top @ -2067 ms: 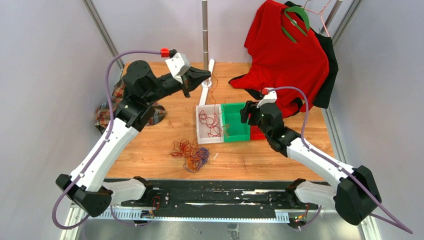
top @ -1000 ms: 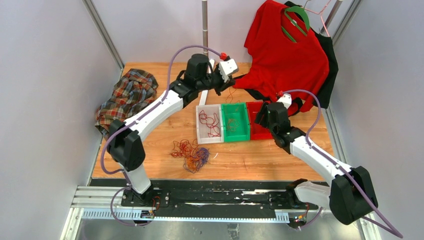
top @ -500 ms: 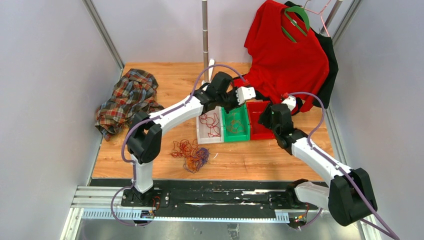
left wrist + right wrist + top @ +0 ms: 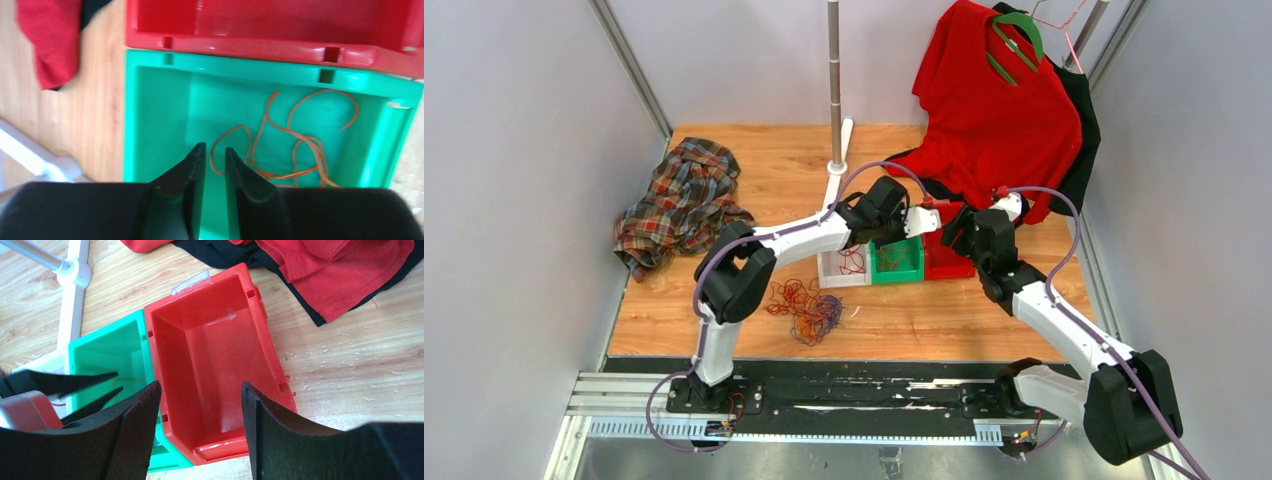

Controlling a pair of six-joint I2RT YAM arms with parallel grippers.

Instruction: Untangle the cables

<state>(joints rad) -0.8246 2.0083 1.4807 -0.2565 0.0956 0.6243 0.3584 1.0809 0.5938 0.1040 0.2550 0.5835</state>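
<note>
At the far left of my overhead view a plaid shirt (image 4: pixel 682 205) lies bunched on the edge of the bench (image 4: pixel 754 150). Lower centre, a loose tangle of cables (image 4: pixel 804 308), red, orange-brown and purple-blue, sits on the bare wood in front of the bins.

Just above and to the right of it is the white bin (image 4: pixel 832 268), with red cables (image 4: pixel 854 262) lying in it. The left arm (image 4: pixel 794 232) reaches across this bin.

Touching it on the right is the green bin (image 4: pixel 150 100). In my left wrist view, orange cables (image 4: pixel 295 150) loop on its floor toward the right-hand wall. The left jaws hang above this bin, parted by only a narrow slit and gripping nothing. One orange loop shows just beside the right fingertip, but I cannot tell whether it touches.

Next comes the red bin (image 4: pixel 215 355), wall to wall with the green one. The right jaws hover over it, wide apart and gripping nothing.

At the upper right a red shirt (image 4: pixel 994 110) hangs on a green hanger (image 4: pixel 1014 45), with its hem on the bench behind the bins.
</note>
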